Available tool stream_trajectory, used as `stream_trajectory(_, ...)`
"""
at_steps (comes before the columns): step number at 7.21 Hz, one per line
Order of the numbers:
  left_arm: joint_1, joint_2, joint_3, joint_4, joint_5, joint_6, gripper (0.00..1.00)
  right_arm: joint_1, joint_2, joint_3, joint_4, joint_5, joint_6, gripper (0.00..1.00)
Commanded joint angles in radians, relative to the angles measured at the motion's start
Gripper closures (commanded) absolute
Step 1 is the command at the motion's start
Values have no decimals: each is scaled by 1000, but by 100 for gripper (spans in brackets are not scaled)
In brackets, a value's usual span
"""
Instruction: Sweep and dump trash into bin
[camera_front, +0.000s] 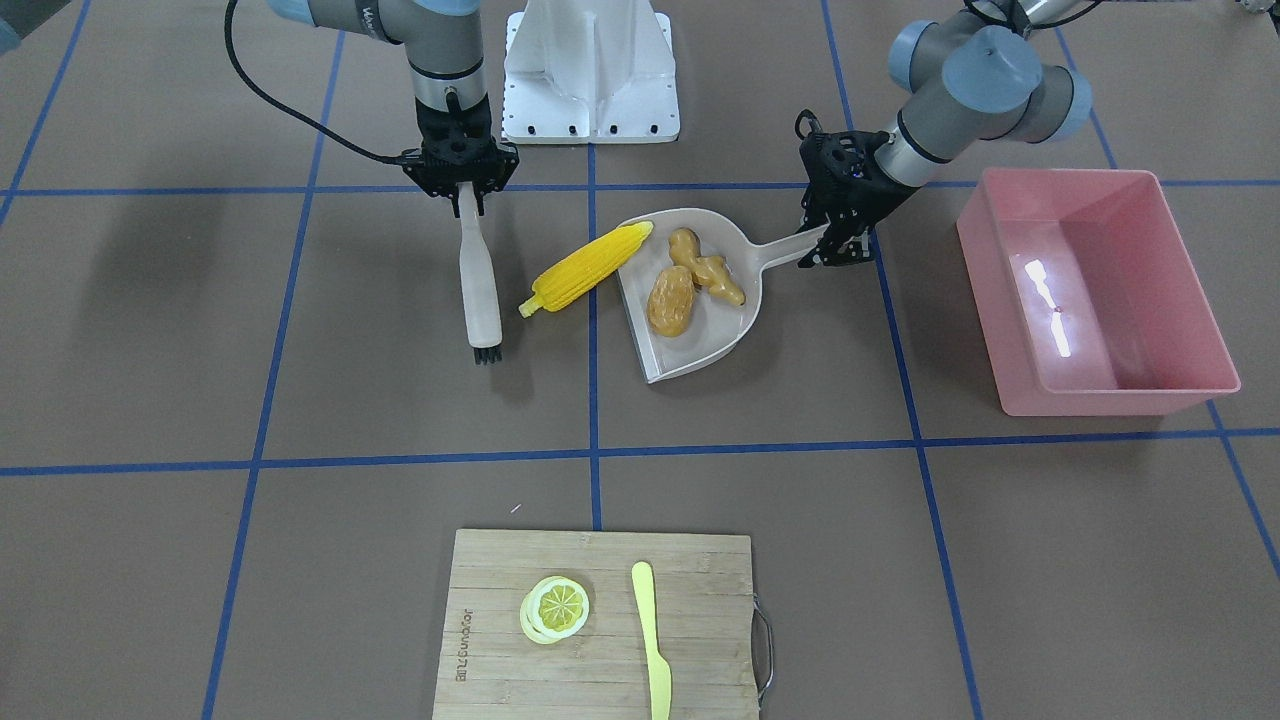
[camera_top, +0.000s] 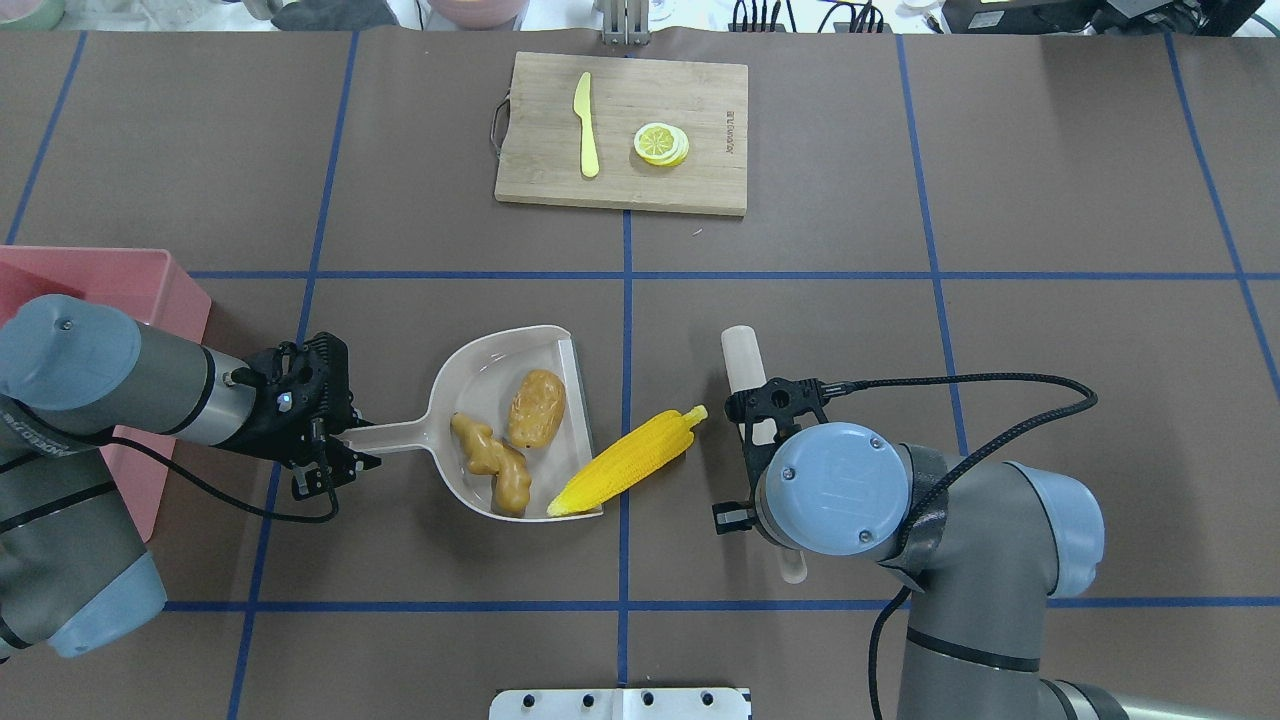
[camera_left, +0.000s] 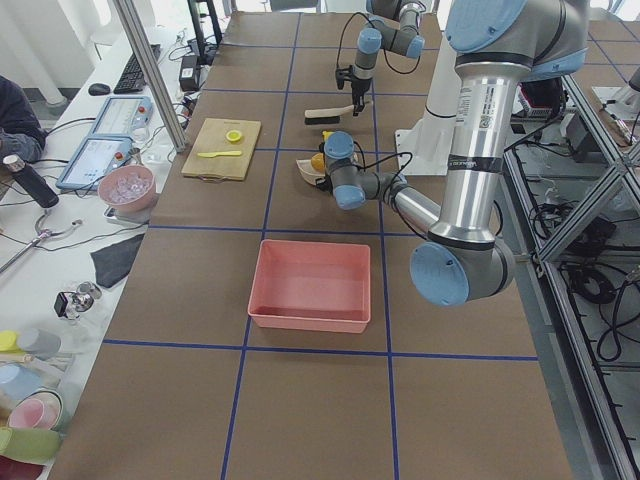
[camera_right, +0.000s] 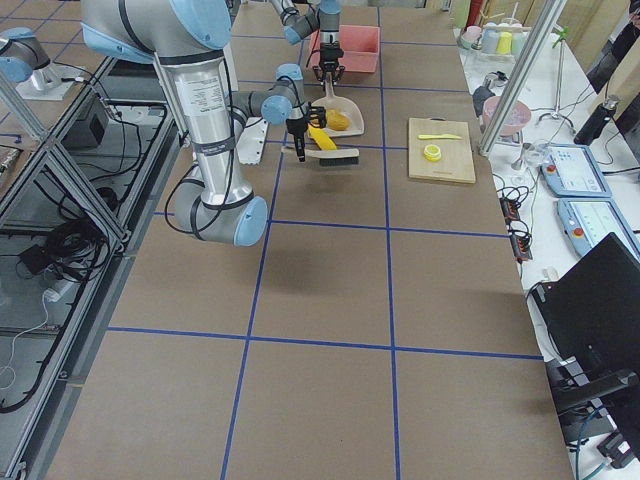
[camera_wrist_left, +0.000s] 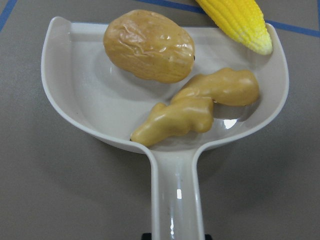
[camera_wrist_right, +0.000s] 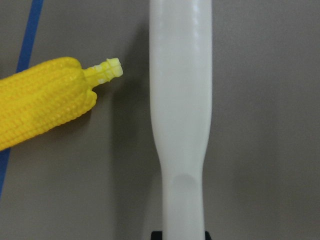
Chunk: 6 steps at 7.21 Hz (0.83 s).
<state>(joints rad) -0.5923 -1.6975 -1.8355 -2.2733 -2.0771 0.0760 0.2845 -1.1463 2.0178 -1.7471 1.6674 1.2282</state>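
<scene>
Left gripper was closed on the end of the dustpan handle, with the pan's open edge facing the middle of the table. The wrist view showed the handle running straight back between the fingers.

Right gripper was clamped on the handle end of the brush. The pale handle pointed away from the robot, with dark bristles at the far end. Could not tell whether the bristles touched the table.

Trash:
- Potato lay inside the dustpan, near the middle of the tray.
- Ginger root also lay inside the pan, just beside the potato on the handle side and close against the curved back wall.
- Corn cob lay only partly in. Its pointed tip sat at the corner of the pan's open edge nearer the robot. The rest lay slantwise on the table outside the pan, stalk end toward the brush. A narrow gap separated the stalk end from the brush handle.

Bin stood on the table at the robot's left, past the left gripper and well apart from the dustpan. Its glossy floor reflected a streak of light.

On the far side of the table a wooden cutting board carried a lemon slice and a pale yellow knife, which lay apart from each other.
</scene>
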Motion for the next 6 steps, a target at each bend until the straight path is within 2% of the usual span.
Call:
stream_trajectory(1, 0, 1, 4, 0, -1, 2, 88, -40, 6, -4, 6, 18, 94, 100)
stream_trajectory(4, 0, 1, 4, 0, -1, 4, 88, -76, 26, -17, 72, 14, 165, 100)
stream_trajectory(6, 0, 1, 4, 0, -1, 4, 88, -76, 84, -97, 134, 17, 177, 100)
